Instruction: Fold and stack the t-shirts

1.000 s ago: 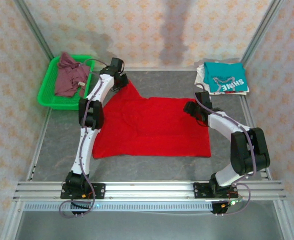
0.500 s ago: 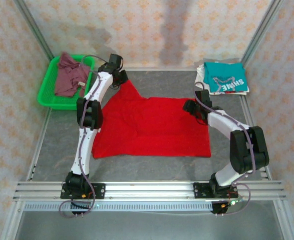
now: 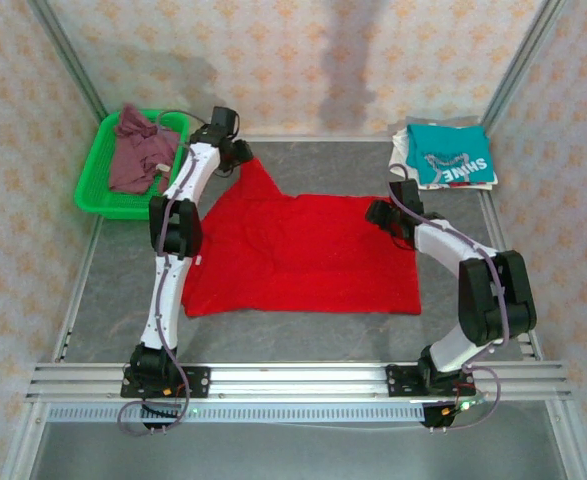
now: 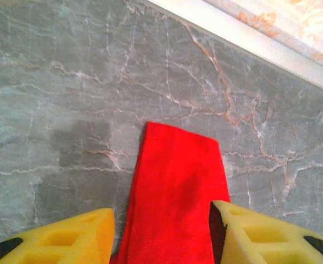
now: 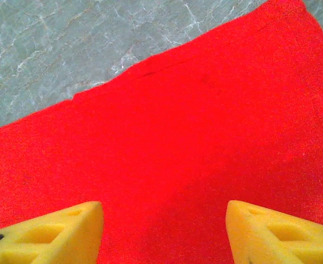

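We see the red t-shirt [image 3: 303, 255] lying flat in the middle of the desk [image 3: 123, 290]. One sleeve [image 4: 175, 187] points to the back edge. Our left tool [image 4: 161, 231] hangs over it, half open, a finger on each side, not squeezing. Our right tool [image 5: 164, 231] is open over the shirt's far right edge and holds nothing. The teal shirt [image 3: 453, 155] lies on a whitish one [image 3: 405, 150] in the far right corner. The mauve shirt [image 3: 138, 150] sits in the green basket [image 3: 98, 195]. Bare desk runs along every edge of the red shirt.
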`<state>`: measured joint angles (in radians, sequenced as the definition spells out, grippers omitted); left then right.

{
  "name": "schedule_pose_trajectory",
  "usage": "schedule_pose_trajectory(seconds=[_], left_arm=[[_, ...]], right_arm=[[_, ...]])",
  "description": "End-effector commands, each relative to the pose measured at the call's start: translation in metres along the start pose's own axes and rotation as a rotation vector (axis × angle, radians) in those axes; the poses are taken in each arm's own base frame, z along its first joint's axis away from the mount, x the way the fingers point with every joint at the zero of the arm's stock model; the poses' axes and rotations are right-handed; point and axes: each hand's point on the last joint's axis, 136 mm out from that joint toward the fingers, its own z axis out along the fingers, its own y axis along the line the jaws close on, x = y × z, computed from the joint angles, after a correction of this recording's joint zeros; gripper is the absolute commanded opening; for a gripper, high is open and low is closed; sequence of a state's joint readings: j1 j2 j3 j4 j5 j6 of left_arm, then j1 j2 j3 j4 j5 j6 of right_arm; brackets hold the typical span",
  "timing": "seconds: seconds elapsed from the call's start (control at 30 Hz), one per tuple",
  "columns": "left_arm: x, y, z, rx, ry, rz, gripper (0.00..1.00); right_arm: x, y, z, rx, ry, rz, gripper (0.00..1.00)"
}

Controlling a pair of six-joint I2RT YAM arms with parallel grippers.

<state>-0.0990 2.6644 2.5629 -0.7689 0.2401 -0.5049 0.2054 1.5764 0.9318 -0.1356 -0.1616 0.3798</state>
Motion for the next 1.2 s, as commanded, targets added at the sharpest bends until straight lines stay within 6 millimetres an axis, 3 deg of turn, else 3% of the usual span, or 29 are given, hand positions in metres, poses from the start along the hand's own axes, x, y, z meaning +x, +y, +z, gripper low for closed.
schedule_pose_trajectory(seconds=[0.0,0.13,0.33,0.5,0.7,0.77,0.97,1.17], left_arm=[[-0.004,-0.009,0.011,0.065,-0.012,-0.015,0.51],[0.001,-0.006,0.026,0.063,-0.003,-0.022,0.60],[0.007,-0.008,0.042,0.093,0.006,-0.020,0.60],[0.011,-0.020,0.049,0.139,0.014,-0.041,0.51],[0.013,-0.027,0.052,0.166,0.012,-0.040,0.27],[0.010,-0.030,0.048,0.176,0.006,-0.044,0.17],[-0.013,-0.045,0.016,0.205,-0.051,-0.046,0.00],[-0.029,-0.061,-0.021,0.241,-0.080,-0.055,0.00]], right_arm=[[-0.011,0.003,0.002,-0.009,-0.017,-0.008,0.61],[-0.011,0.004,0.002,-0.011,-0.015,-0.010,0.61],[-0.010,0.001,0.004,-0.002,-0.005,-0.013,0.61],[-0.008,-0.001,0.006,-0.004,-0.005,-0.009,0.61],[-0.001,-0.008,0.014,0.011,0.017,-0.006,0.61],[0.000,-0.009,0.017,0.016,0.029,-0.005,0.61],[-0.002,-0.007,0.022,0.017,0.040,0.004,0.61],[-0.006,-0.005,0.024,0.012,0.032,0.014,0.61]])
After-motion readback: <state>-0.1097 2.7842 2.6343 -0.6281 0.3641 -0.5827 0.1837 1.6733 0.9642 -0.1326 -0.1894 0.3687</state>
